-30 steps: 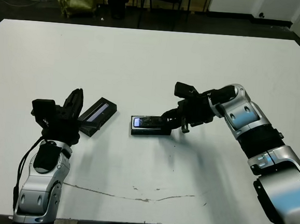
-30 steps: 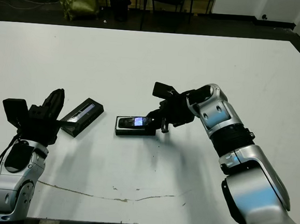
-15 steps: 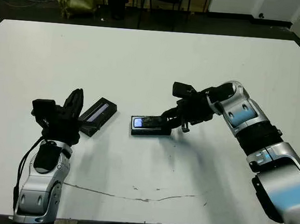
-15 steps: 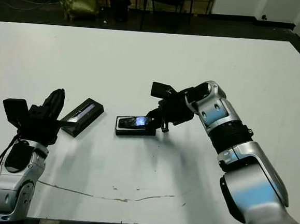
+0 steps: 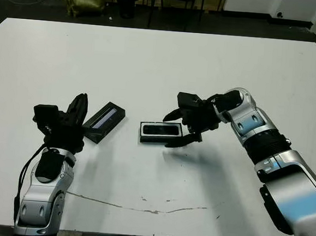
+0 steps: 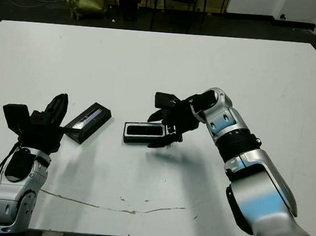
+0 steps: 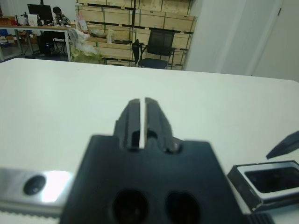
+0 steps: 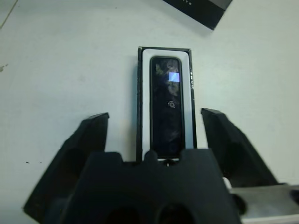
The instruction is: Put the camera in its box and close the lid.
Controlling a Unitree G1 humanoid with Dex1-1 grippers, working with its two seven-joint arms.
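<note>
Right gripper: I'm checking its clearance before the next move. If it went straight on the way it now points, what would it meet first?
The right gripper points along the box holding the camera. Its open fingers straddle that end, so it would probably meet those first, though its height is unclear.

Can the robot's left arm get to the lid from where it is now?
Probably yes. The lid lies flat on the white table right beside the left gripper, with nothing between them. Its fingers are shut now, so they would need to open first. The right gripper is over by the box.
</note>
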